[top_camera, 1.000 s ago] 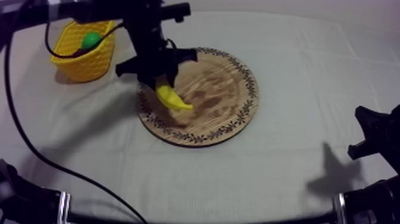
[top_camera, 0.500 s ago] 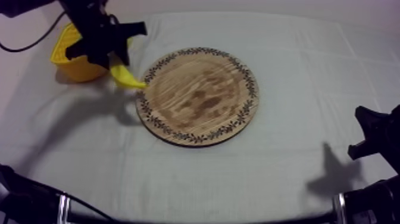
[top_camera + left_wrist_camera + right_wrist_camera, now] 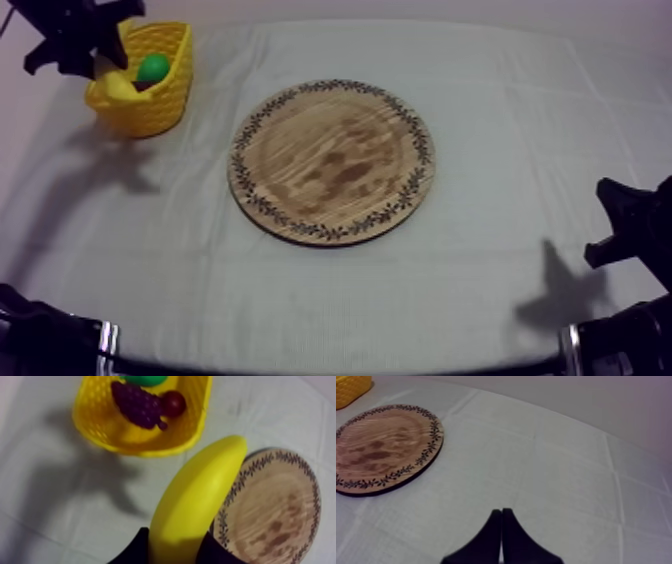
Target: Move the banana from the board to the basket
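Left gripper: left gripper (image 3: 174, 549) was clamped on the banana (image 3: 196, 493), one black finger (image 3: 134, 550) on each side of its lower end.
Banana: it was held clear of the cloth and off the wooden board, its free tip pointing out past the fingers. In the top view it hung at the far left rim of the yellow basket.
Left arm: it reached in from the far left corner, above the basket.
Yellow basket: yellow basket (image 3: 162, 108) stood at the far left of the table, well left of the board. Inside lay a bunch of grapes (image 3: 137, 406), touching a small red fruit (image 3: 173, 403), and a green fruit (image 3: 152, 68) beyond them.
Wooden board: wooden board (image 3: 332, 160) lay mid-table, with nothing on it.
Right gripper: right gripper (image 3: 501, 517) had its fingers pressed together into a narrow wedge, holding nothing, raised at the near right over the cloth (image 3: 500, 100), well apart from the board.
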Controlling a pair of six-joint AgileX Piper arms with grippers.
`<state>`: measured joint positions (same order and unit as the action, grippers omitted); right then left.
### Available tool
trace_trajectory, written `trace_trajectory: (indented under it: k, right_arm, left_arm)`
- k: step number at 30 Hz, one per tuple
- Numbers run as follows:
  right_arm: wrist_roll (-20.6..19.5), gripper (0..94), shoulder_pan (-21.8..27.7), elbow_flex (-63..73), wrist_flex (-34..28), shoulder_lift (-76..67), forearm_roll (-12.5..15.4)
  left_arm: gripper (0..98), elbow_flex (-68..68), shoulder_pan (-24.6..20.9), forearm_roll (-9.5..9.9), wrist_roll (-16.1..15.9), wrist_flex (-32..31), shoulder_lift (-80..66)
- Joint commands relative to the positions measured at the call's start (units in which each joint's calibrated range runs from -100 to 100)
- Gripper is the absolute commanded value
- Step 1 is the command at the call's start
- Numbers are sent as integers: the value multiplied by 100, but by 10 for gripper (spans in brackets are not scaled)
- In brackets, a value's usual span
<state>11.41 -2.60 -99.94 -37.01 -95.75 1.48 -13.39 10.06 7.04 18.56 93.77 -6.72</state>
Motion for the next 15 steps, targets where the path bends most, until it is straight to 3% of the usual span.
trace_trajectory:
  k: [1,15]
  right_arm:
    - [0,3,0,5,0,0,1]
    - [0,3,0,5,0,0,1]
  left_arm:
    - [264,165,-184,25,-83,6,-27]
    - [241,1648,-505,272,-602,22,257]
